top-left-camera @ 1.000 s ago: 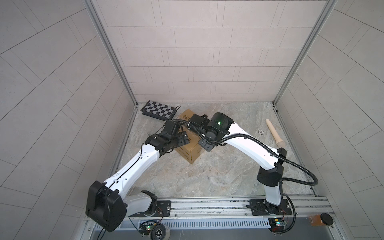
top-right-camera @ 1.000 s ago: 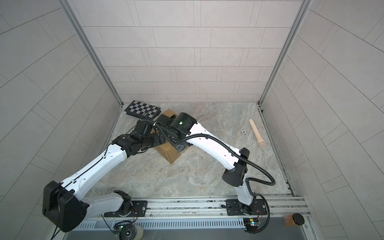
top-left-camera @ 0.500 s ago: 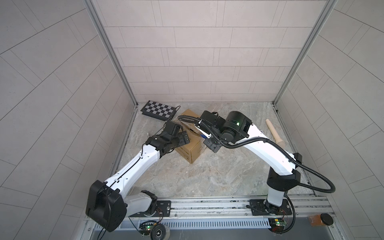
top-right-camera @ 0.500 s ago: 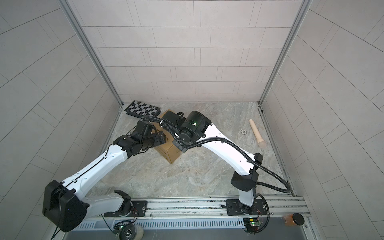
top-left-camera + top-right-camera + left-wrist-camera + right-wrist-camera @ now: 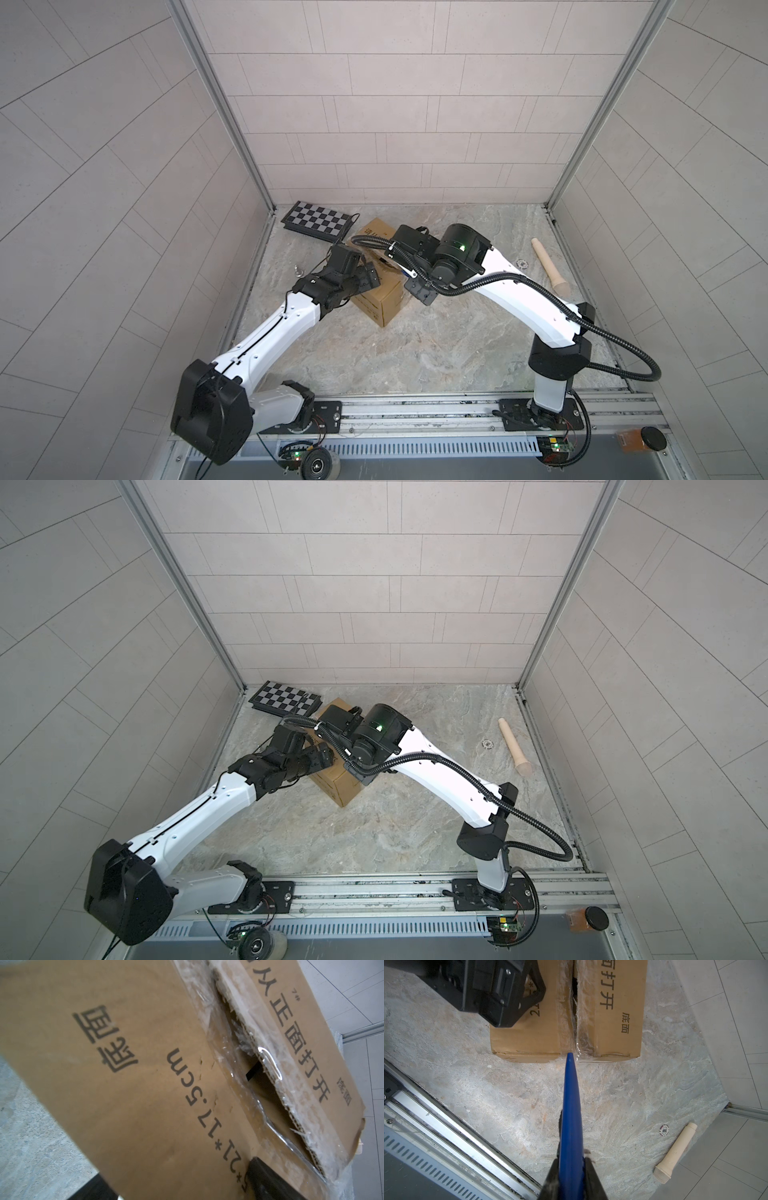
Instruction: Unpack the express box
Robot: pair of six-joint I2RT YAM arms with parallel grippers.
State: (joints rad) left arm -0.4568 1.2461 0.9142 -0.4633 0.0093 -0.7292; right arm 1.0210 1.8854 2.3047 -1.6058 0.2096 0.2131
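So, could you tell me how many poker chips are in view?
1: the chip lies beside the wooden stick, on its side toward the box; others may be hidden.

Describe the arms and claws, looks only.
Both arms alike: white tapered links, black joint housings. Left arm has a thin black wire along its white link; right arm carries a black corrugated conduit looping to its base and a green LED on the wrist housing. Left claw and right claw: black, angular fingers. No readable markings.

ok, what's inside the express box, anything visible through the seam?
On the express box, the taped seam is split, showing only a dark gap and corrugated flap edges. Contents hidden behind the closed flaps.
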